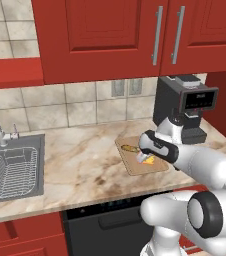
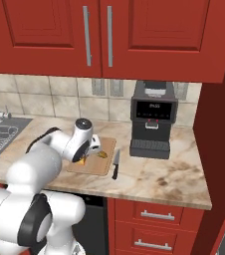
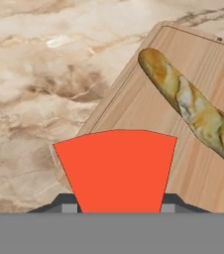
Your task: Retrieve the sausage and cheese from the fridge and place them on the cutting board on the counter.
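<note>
Cheese [image 3: 115, 168], a wedge with a red face, sits clamped in the gripper [image 3: 118, 208] just above the near end of the cutting board [image 3: 148, 114]. From the left base view a sliver of yellow [image 1: 148, 160] shows under the hand over the board [image 1: 141, 165], though whether it touches the wood is hard to tell. A mottled brownish sausage-shaped piece [image 3: 193, 106] lies on the board beyond the cheese. The board rests on the table [image 1: 85, 160], to the left of the coffee machine [image 1: 185, 107]; a knife [image 2: 115, 165] lies just beside the board.
</note>
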